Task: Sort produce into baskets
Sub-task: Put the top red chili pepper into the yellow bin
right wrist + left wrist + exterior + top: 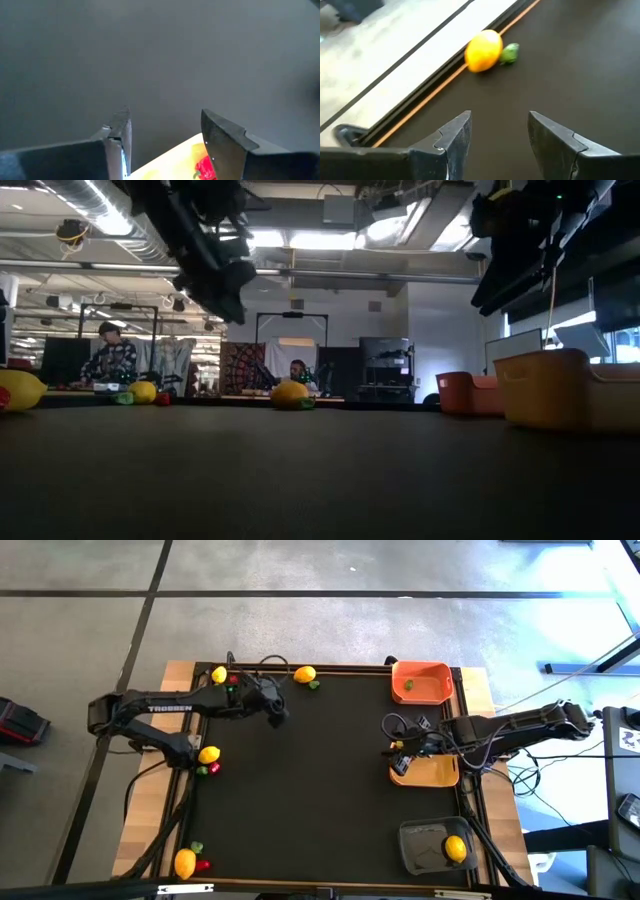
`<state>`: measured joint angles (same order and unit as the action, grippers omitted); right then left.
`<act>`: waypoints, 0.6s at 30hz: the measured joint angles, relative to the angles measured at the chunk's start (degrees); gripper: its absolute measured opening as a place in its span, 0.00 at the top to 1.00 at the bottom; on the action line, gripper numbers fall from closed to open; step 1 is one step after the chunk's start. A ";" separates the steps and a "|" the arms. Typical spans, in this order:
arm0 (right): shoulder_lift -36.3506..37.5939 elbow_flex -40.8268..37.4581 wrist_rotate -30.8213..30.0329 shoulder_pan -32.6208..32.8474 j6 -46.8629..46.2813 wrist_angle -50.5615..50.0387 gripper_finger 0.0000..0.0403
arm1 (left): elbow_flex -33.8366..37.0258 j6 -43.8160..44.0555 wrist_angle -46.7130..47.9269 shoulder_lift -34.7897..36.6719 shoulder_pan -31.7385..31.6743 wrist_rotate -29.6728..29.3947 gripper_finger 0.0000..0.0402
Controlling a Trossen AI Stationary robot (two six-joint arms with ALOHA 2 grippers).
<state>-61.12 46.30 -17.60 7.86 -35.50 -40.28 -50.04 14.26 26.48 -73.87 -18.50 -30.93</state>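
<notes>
Left gripper (pixel 499 137) open, empty, near lemon (pixel 483 50) at mat's far edge; right gripper (pixel 165 140) open, empty, over yellow basket (pixel 432 772) rim; mat centre bare

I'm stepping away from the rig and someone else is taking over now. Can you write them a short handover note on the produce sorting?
Left gripper: open, empty, above the mat's far edge, facing a lemon with a green piece beside it.
Right gripper: open, empty, over the yellow-tan basket, which holds a red piece.
Done: a green piece in the orange basket; one lemon in the dark basket.
Left: that far-edge lemon pair, plus three lemon clusters with red and green pieces along the left side: far corner, middle, near corner.
</notes>
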 joint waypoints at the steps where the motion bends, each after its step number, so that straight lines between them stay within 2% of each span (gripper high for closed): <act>1: -0.43 0.00 -0.01 0.00 0.13 0.04 0.57 | 0.00 -0.05 0.57 0.00 -0.98 0.00 0.53; 12: -4.46 0.00 0.01 0.00 2.96 1.10 0.57 | 0.00 1.43 3.41 -0.27 -13.19 -0.49 0.53; 18: -4.57 0.00 -0.39 0.00 4.36 2.53 0.57 | 0.00 1.66 3.44 -3.14 -19.55 -0.47 0.53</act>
<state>-65.69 46.30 -17.99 7.86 -31.14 -37.75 -50.04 15.92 29.92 -77.01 -38.05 -31.40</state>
